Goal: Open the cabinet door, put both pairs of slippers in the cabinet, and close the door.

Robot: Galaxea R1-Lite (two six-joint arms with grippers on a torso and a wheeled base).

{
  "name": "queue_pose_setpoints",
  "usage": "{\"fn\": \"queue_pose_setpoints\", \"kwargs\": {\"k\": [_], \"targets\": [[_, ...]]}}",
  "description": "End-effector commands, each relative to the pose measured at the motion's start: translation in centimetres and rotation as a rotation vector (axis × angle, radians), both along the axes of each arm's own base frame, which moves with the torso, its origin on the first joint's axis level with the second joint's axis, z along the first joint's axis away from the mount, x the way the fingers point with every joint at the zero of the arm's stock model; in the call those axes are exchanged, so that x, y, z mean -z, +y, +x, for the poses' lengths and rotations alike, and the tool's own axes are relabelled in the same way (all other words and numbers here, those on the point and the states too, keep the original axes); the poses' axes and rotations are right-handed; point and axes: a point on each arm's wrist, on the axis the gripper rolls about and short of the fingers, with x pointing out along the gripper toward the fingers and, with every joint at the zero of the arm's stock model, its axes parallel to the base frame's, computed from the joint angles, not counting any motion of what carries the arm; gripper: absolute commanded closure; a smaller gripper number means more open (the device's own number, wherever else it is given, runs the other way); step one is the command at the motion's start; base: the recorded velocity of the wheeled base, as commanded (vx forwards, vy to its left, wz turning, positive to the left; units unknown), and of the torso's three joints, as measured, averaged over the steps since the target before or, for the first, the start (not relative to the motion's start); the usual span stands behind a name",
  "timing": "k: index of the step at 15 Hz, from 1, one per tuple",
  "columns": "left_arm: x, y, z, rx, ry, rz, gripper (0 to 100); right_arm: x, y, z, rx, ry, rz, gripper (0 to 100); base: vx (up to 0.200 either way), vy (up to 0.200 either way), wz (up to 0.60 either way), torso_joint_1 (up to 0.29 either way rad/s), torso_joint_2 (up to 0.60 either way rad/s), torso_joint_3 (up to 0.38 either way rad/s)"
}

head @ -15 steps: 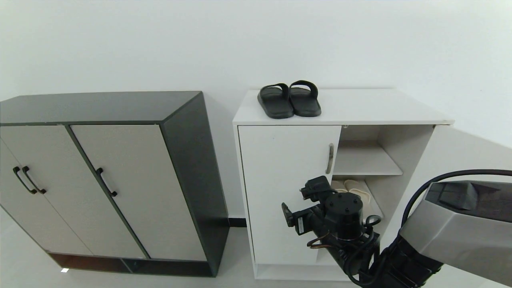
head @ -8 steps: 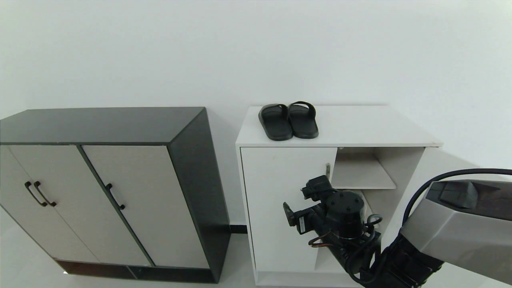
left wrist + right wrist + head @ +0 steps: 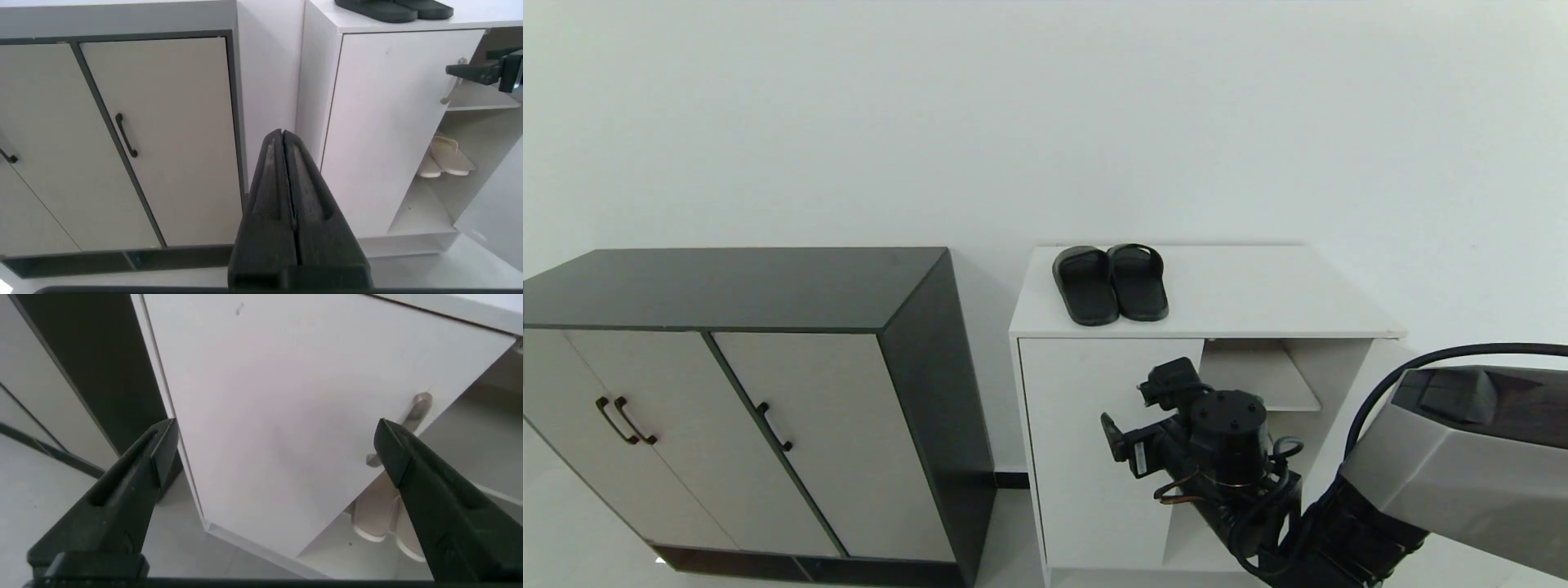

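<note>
A pair of black slippers (image 3: 1111, 283) lies on top of the white cabinet (image 3: 1258, 294). The cabinet's left door (image 3: 1094, 457) is closed, and its metal handle (image 3: 409, 425) is near my right gripper. The right half stands open, showing a shelf (image 3: 1258, 384). A pale pair of slippers (image 3: 445, 157) rests on the lower level inside, also visible as pale slippers (image 3: 388, 518). My right gripper (image 3: 276, 433) is open, its fingers spread wide in front of the closed door. It hangs low before the cabinet as the right gripper (image 3: 1139, 408). My left gripper (image 3: 282, 139) is shut and empty, back from both cabinets.
A dark cabinet (image 3: 727, 286) with three grey doors and black handles (image 3: 772, 426) stands left of the white one, a narrow gap between them. A plain white wall runs behind. Bare floor lies in front.
The whole head picture has shifted downward, so the camera has moved. The black slippers and cabinets hold their places, and the right gripper stays before the closed door.
</note>
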Motion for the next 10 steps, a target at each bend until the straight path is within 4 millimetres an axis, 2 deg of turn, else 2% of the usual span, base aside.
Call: {"fn": "queue_pose_setpoints", "kwargs": {"k": [1, 3, 4, 8, 10], "targets": [[0.0, 0.0, 0.0, 0.000, 0.002, 0.001, 100, -0.1, -0.1, -0.1, -0.002, -0.001, -0.005, 0, 0.000, 0.000, 0.00, 0.051, -0.10, -0.056], [0.0, 0.0, 0.0, 0.000, 0.002, 0.001, 100, -1.4, 0.2, -0.3, -0.015, -0.022, -0.020, 0, 0.000, 0.000, 0.00, 0.016, -0.03, -0.018], [0.0, 0.0, 0.0, 0.000, 0.002, 0.002, 100, -3.2, 0.4, -0.8, -0.027, 0.045, -0.053, 0, 0.000, 0.000, 0.00, 0.000, 0.00, 0.000], [0.0, 0.0, 0.0, 0.000, 0.002, 0.004, 100, -10.3, 1.3, -1.9, 0.012, 0.207, 0.043, 0, 0.000, 0.000, 0.00, 0.000, 0.00, 0.000], [0.0, 0.0, 0.0, 0.001, 0.002, 0.004, 100, -11.9, 2.3, -0.9, 0.106, 0.161, 0.081, 0, 0.000, 0.000, 0.00, 0.000, 0.00, 0.000]]}}
